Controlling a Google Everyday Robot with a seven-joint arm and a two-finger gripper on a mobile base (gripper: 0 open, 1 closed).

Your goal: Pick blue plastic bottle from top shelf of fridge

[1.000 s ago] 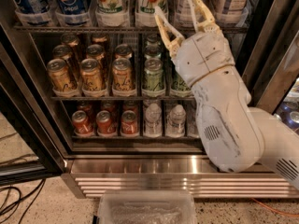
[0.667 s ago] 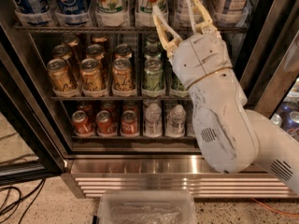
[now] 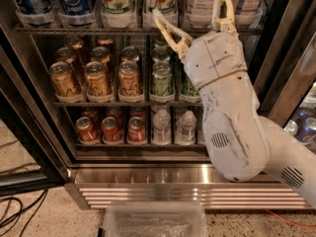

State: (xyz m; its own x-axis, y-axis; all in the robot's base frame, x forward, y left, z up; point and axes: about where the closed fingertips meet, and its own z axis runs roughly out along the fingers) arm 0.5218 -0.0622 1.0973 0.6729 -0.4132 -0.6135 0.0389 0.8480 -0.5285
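Two cream fingers [image 3: 167, 32] of the gripper [image 3: 190, 4] are spread wide at the right part of the top shelf [image 3: 98, 29] of the fridge [image 3: 187, 189]. They hold nothing, and a pale-labelled bottle [image 3: 200, 6] stands behind the gap. The blue Pepsi bottle [image 3: 74, 1] stands upright near the shelf's left end, well apart from the gripper, with two 7UP bottles [image 3: 118, 4] between them. Gold cans [image 3: 98, 80] line the rack below.
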